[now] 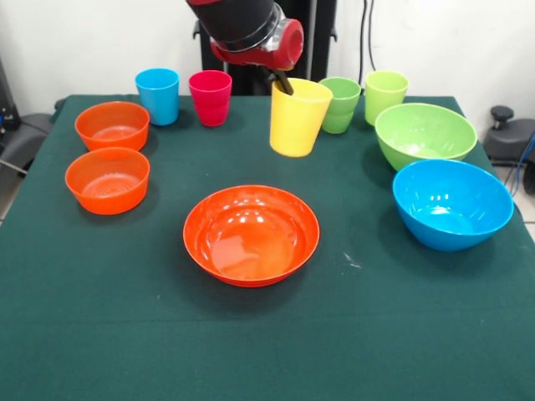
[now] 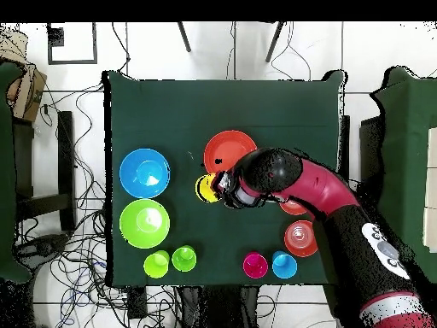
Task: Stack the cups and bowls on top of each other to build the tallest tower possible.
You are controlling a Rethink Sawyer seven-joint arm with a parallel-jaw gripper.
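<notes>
My gripper [image 1: 284, 83] is shut on the rim of the yellow cup [image 1: 299, 117], with one finger inside it. It holds the cup upright, slightly tilted, above the table behind the wide orange bowl [image 1: 251, 236]. In the overhead view the yellow cup [image 2: 206, 188] sits under the gripper [image 2: 220, 188], just beside the wide orange bowl [image 2: 229, 152]. Two small orange bowls [image 1: 112, 125] [image 1: 107, 180] stand apart at the left. The sky blue cup [image 1: 158, 96] and the pink cup [image 1: 210, 98] stand in the back row. No tower shows.
Two light green cups [image 1: 340, 104] [image 1: 385, 96] stand at the back right. The lime green bowl [image 1: 425, 134] and the blue bowl [image 1: 451, 203] sit on the right side. The green tablecloth [image 1: 125, 334] has open room at the front.
</notes>
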